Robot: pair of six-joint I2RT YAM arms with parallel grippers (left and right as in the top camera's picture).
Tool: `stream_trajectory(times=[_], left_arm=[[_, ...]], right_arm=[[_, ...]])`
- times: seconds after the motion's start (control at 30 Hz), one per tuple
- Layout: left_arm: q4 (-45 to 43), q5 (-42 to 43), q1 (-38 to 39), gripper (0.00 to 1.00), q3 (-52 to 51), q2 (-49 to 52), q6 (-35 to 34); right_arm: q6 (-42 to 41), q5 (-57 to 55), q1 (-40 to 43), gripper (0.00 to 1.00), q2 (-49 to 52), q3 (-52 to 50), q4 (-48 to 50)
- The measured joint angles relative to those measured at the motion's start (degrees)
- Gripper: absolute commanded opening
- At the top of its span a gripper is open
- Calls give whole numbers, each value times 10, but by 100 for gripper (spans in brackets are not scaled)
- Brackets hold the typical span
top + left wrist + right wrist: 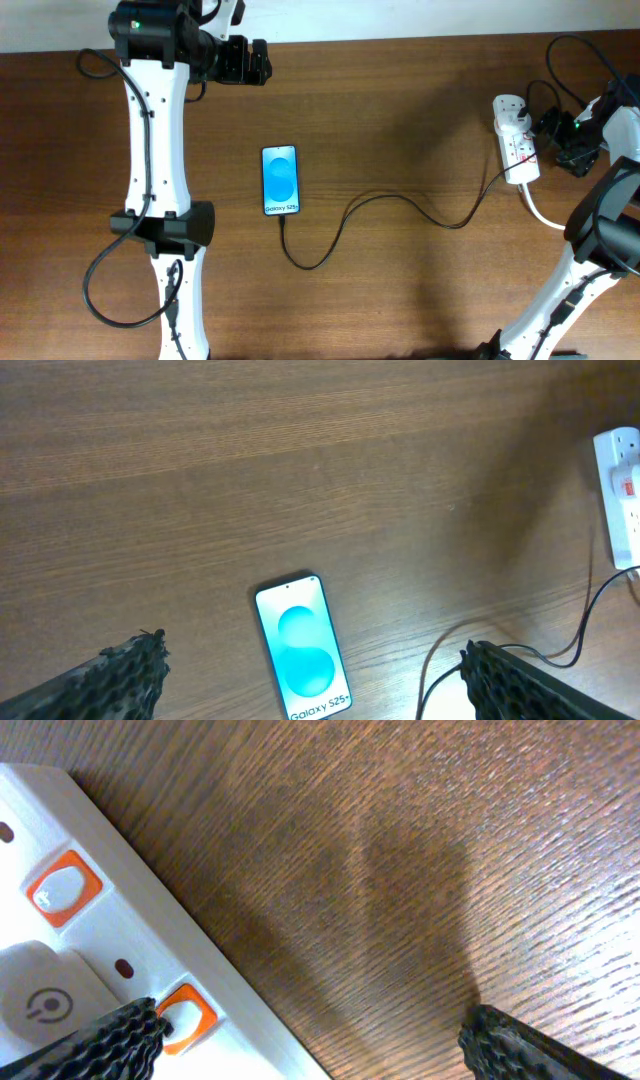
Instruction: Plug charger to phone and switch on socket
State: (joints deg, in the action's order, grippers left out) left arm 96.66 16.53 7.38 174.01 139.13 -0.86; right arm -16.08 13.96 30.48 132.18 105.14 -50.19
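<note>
While the slim rectangular smartphone with the bright blue screen (280, 180) lies flat and face up on the brown wooden table (400, 90), left of the middle, its long axis runs straight from the far edge toward the robot's side. Its white band reading "Galaxy S25+" is at the near end. At that near short edge the thin black charger cable (345, 215) meets the phone. From there it loops toward the robot, swings away again and snakes rightward across the wood to the white elongated power strip (515, 140). Whether the small plug is fully seated in the phone cannot be told.

The strip sits near the table's right edge, well apart from the phone. Its long axis is almost parallel to the phone's, only slightly tilted, and a thick white cord (540, 210) leaves its near end.

The left gripper (312, 652) hangs above the phone's far end, its fingers (120, 680) spread wide with nothing between them. The right gripper (312, 1020) is just beside the strip, spread equally wide and empty. One finger (110, 1040) overlaps the strip's edge by an orange-red switch (190, 1015); whether it touches cannot be told.
</note>
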Motion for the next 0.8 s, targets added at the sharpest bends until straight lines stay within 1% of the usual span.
stream_trajectory(times=[0.13, 0.5, 0.8], left_arm=[[0, 0, 0, 99, 0, 0, 0], [0, 0, 0, 99, 0, 0, 0], [0, 0, 0, 99, 0, 0, 0]], right_arm=[[0, 4, -1, 99, 0, 2, -22], [2, 5, -2, 99, 0, 2, -20], [2, 57, 28, 99, 12, 18, -16]])
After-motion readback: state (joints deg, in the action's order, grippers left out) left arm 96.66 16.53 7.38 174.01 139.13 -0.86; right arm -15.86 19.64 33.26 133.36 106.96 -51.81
